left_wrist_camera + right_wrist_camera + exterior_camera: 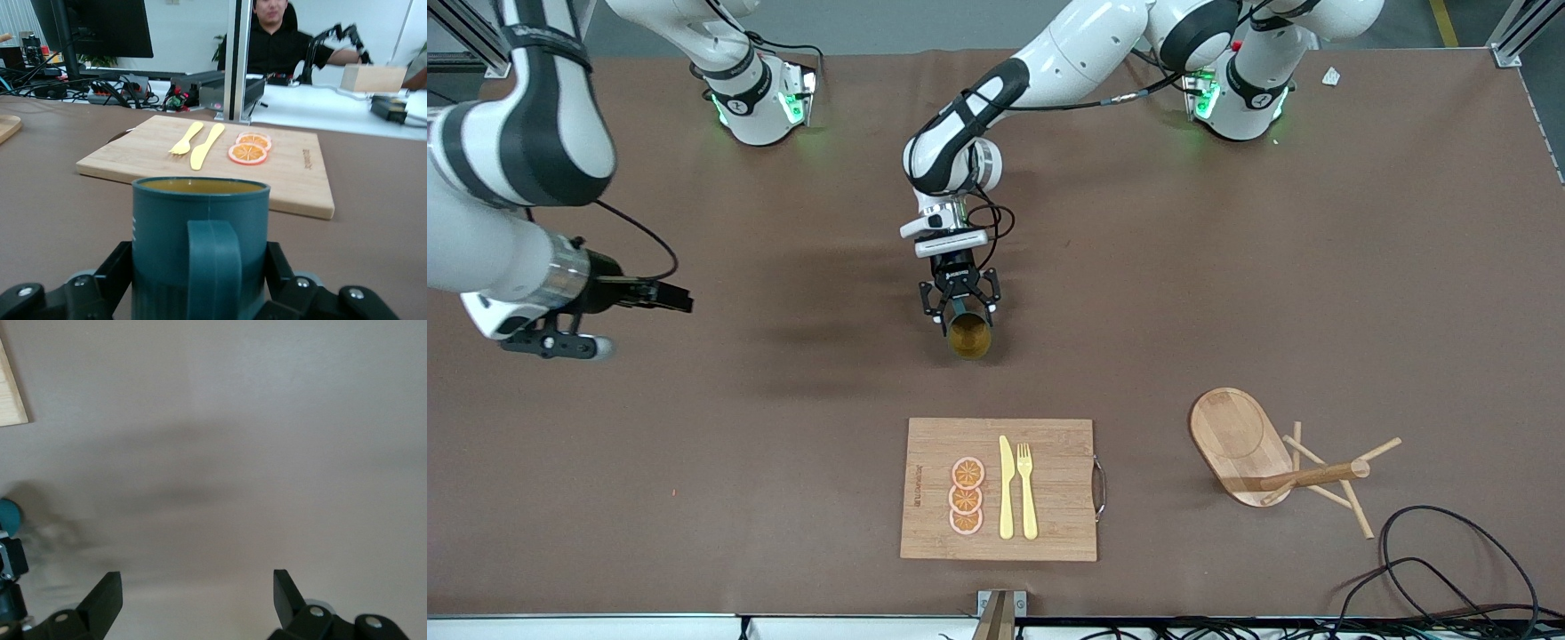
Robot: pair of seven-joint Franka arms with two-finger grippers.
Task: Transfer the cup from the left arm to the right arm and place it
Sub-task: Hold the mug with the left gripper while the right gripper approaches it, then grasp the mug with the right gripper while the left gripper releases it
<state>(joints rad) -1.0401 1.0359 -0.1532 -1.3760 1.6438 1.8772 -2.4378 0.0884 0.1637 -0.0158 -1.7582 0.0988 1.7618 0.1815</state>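
Front view: left gripper point(959, 307) had the cup point(969, 336) clamped by its sides, tipped so the ochre mouth faced the camera, over bare table point(783, 462) at 12 o'clock from the cutting board point(1049, 533)

right gripper point(663, 295) hung wide apart with nothing in it, over the table at 9 o'clock from the cup, toward the right arm's end; in the left wrist view the cup's handle point(213, 267) sat between the fingers point(110, 280)

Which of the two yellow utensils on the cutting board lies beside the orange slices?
The yellow knife. It lies directly beside the three orange slices on the cutting board. The yellow fork lies past the knife, toward the board's metal handle.
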